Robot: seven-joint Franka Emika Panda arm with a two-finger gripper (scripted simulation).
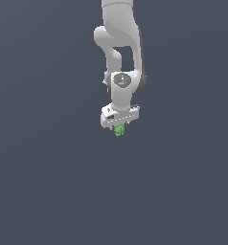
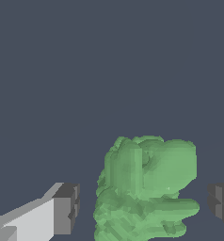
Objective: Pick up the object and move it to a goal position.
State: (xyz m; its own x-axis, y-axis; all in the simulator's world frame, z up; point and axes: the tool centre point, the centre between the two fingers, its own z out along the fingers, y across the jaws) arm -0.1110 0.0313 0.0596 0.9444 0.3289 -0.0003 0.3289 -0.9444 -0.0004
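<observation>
The jaws stand wide apart, touching nothing; the lumpy bright green object (image 2: pixel 144 188) (image 1: pixel 119 129) sits between them, clear of both pads (image 2: pixel 67 209)

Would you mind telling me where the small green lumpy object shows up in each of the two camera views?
Exterior view: the green object sits just under the white pincer, near the picture's centre.
Wrist view: the same object fills the lower middle, between the two dark fingertips, with a gap on each side.
Shared landmark: the pincer, directly around the object in both views.
</observation>
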